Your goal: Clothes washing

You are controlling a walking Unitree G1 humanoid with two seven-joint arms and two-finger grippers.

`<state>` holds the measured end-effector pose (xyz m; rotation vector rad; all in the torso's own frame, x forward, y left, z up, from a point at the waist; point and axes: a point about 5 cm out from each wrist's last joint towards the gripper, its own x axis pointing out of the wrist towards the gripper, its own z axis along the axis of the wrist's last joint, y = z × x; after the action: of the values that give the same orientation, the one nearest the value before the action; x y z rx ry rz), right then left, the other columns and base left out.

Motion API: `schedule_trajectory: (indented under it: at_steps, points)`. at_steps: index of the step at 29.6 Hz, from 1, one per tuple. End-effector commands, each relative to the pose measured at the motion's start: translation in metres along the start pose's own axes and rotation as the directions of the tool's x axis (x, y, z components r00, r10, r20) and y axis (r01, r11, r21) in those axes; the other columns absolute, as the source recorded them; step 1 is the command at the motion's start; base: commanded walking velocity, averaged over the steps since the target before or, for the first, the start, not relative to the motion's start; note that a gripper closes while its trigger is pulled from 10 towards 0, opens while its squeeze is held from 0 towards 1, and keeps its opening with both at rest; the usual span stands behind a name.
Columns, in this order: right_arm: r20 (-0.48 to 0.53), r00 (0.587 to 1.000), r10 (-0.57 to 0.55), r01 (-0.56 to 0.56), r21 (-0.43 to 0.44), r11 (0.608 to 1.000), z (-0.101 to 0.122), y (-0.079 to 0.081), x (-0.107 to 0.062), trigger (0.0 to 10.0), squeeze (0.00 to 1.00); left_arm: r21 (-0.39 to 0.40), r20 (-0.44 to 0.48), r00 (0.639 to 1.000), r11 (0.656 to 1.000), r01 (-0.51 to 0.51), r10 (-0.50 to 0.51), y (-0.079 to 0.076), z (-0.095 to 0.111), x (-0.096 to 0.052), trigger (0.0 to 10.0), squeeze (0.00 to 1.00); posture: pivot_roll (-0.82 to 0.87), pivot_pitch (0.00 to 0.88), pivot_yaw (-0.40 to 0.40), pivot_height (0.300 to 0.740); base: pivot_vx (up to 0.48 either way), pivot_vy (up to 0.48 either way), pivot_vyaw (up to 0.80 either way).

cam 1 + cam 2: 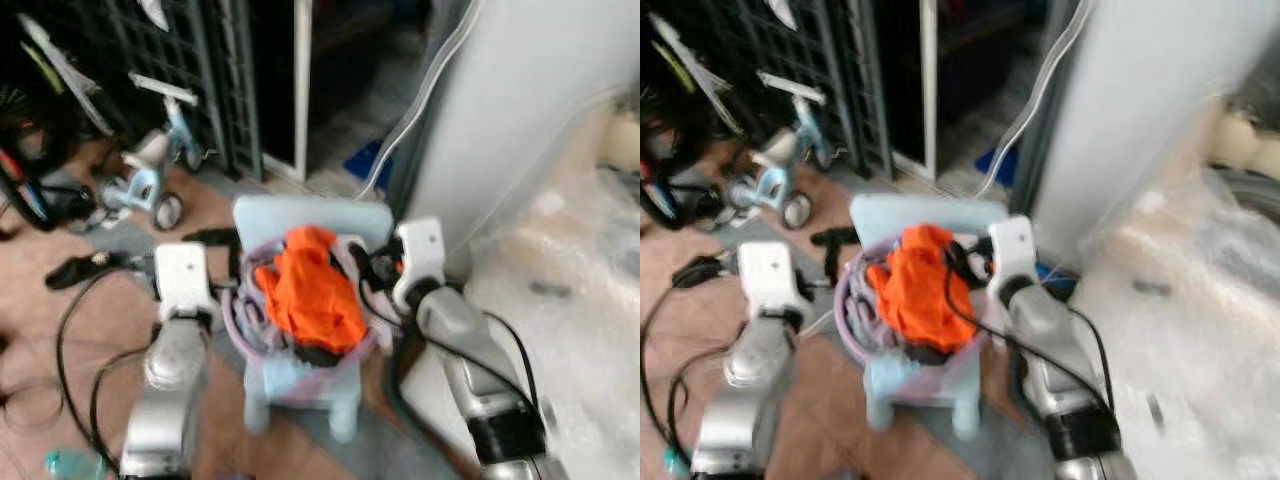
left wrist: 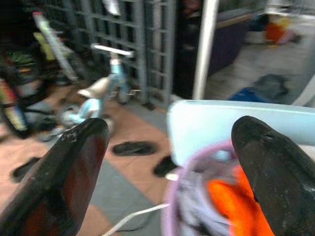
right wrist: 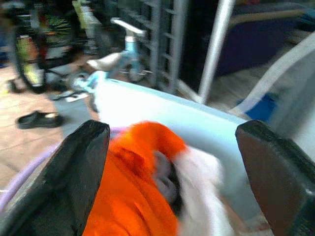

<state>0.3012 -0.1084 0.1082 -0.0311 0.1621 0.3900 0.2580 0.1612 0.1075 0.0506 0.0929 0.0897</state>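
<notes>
So the laundry is sitting in a lilac basket that's parked on the seat of a little pale blue chair, snug up against the chair's backrest. On top of the pile is a bright orange garment, with some white and grey clothes tucked under and beside it.

Both arms are up at the basket, one on each side. The left gripper is at the basket's left rim, fingers spread wide apart with nothing between them; its wrist view looks across the rim toward the chair back. The right gripper is at the right side, jaws also wide open, hovering just over the orange garment and the white cloth next to it. Can't tell if either one is actually touching the basket, everything's kinda blurry.

Around it: a small blue kid's tricycle back left by a dark metal grate, black sandals on the tiled floor, and black cables looping off the left arm. Right of the chair there's a big pale grey wall and crinkly clear plastic sheeting.
</notes>
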Motion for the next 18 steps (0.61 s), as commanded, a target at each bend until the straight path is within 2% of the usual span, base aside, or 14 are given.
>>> schedule_trajectory:
  at_steps: [1, 6, 8, 13, 15, 16, 18]
  points:
    - [-0.047, 0.997, 0.064, -0.065, -0.016, 0.998, -0.004, 0.013, 0.003, 10.0, 0.0, 0.012, -0.011, 0.999, 0.999, -0.03, 0.03, 0.008, -0.002, -0.002, 10.0, 0.0, 0.02, 0.0, -0.049, 0.74, 0.0, 0.0, 0.0]
    - [-0.124, 0.985, 0.123, -0.128, -0.034, 0.991, -0.017, 0.018, 0.0, 10.0, 0.0, 0.024, -0.015, 0.998, 0.998, -0.057, 0.058, 0.01, -0.002, -0.004, 10.0, 0.0, 0.03, 0.0, -0.057, 0.74, 0.0, 0.0, 0.0]
    - [-0.203, 0.964, 0.173, -0.189, -0.062, 0.98, -0.028, 0.021, -0.002, 10.0, 0.0, 0.037, -0.034, 0.996, 0.996, -0.078, 0.079, 0.012, -0.005, -0.008, 10.0, 0.0, 0.06, 0.0, -0.068, 0.74, 0.0, 0.0, 0.0]
    - [-0.307, 0.935, 0.178, -0.207, -0.063, 0.976, -0.043, 0.02, 0.0, 10.0, 0.0, 0.071, -0.085, 0.992, 0.993, -0.091, 0.097, 0.019, -0.013, -0.018, 10.0, 0.0, 0.09, 0.0, -0.081, 0.74, 0.0, 0.0, 0.0]
    - [-0.35, 0.918, 0.187, -0.223, -0.065, 0.973, -0.053, 0.025, 0.003, 10.0, 0.0, 0.094, -0.148, 0.984, 0.992, -0.09, 0.103, 0.026, -0.023, -0.029, 10.0, 0.0, 0.15, 0.0, -0.102, 0.74, 0.0, 0.0, 0.0]
    - [-0.35, 0.918, 0.187, -0.223, -0.065, 0.973, -0.053, 0.025, 0.003, 10.0, 0.0, 0.094, -0.148, 0.984, 0.992, -0.09, 0.103, 0.026, -0.023, -0.029, 10.0, 0.0, 0.15, 0.0, -0.102, 0.74, 0.0, 0.0, 0.0]
    - [-0.37, 0.904, 0.213, -0.252, -0.061, 0.966, -0.061, 0.034, 0.006, 10.0, 0.0, 0.101, -0.178, 0.977, 0.99, -0.099, 0.116, 0.032, -0.026, -0.041, 10.0, 0.0, 0.18, 0.019, -0.115, 0.74, 0.0, 0.0, 0.0]
